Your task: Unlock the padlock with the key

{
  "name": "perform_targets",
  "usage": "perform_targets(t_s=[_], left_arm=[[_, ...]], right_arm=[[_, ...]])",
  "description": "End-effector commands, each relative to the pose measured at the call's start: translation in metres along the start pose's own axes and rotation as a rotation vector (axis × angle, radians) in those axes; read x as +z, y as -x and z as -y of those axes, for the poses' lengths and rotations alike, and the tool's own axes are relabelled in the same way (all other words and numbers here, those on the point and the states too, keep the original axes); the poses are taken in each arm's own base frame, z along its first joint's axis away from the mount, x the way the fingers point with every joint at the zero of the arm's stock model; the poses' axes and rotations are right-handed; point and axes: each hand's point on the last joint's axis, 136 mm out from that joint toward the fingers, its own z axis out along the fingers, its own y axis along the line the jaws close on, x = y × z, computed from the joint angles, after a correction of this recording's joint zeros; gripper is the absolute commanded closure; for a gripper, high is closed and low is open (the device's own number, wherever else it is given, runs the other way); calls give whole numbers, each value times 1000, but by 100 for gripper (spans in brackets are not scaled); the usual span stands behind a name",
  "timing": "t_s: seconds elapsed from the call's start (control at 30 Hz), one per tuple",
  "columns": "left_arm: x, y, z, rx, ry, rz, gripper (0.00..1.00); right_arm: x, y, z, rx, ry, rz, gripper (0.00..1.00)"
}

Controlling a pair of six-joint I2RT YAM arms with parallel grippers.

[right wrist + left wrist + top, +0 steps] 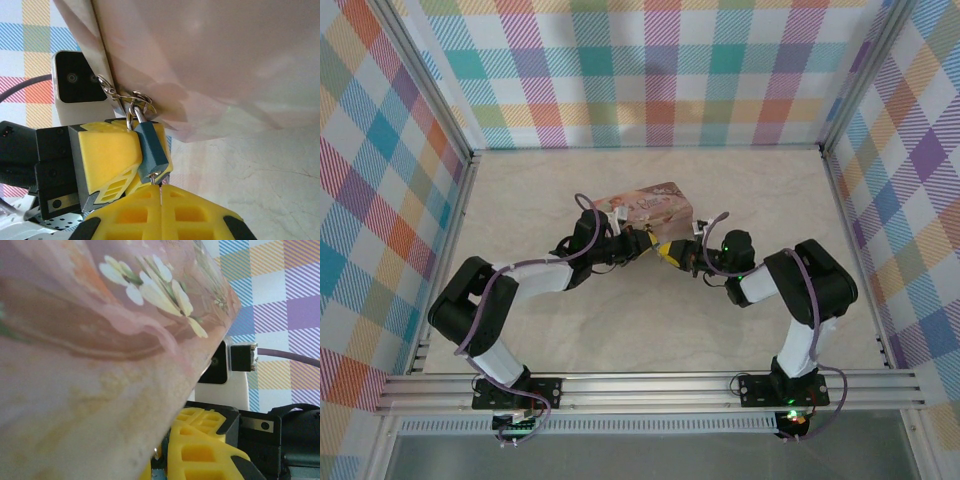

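Plaid multicoloured walls point(660, 70) box in a pale marbled bench point(620, 340). Pink illustrated rectangular soft pouch point(645, 205) sits mid-bench, a bit far of centre, with both arms reaching to its near side. Tiny dark-teal metal padlock point(150, 150) hangs at the pouch's near edge, between the two pincers. Its shackle goes through small silver wire rings point(139, 100) on the pouch, body pointing down.

Left pincer point(636, 243) looks clamped on the padlock body; the right wrist view shows yellow fingers on either side of it. Right pincer point(161, 197) has its fingers pressed together on a thin silver key point(156, 178). Key tip meets the padlock's bottom face, at or just inside the keyhole; cannot tell how deep.

Step in hand, as judged: seat the key and turn it. To do it well:
- Keep the key shaft in line with the padlock's long axis.
- Push fully home before any twist.
- Rotate the right wrist about the shaft only, no sideways drag.
- Left pincer must hold the body firm against the twist, or the lock swings on the rings and the pouch shifts.

Grip on the key is narrow, so slipping is the likely risk. Shackle looks closed, so unlocking is not yet done.

Counts: one padlock, one key, one pouch, two arms, two pincers, at least two wire rings.
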Motion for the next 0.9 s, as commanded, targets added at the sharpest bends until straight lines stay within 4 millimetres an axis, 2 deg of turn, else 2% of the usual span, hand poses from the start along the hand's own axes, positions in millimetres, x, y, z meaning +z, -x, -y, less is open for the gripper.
perform_targets(t_s=[0.0, 0.07, 0.2, 0.4, 0.63, 0.87], left_arm=[[-1, -49, 39, 76, -150, -201, 100], [-1, -56, 44, 89, -176, -231, 100], [-1, -68, 60, 119, -231, -283, 100], [-1, -80, 73, 149, -268, -326, 100], [-4, -80, 79, 163, -296, -324, 100], [-8, -74, 76, 185, -265, -274, 100]], right_arm=[[7, 22, -34, 24, 107, 75, 100], [14, 28, -32, 127, 111, 70, 100], [19, 35, -51, 112, 151, 85, 100], [26, 38, -44, 159, 144, 73, 100], [27, 37, -46, 100, 137, 72, 100], [28, 30, -28, 35, 109, 44, 93]])
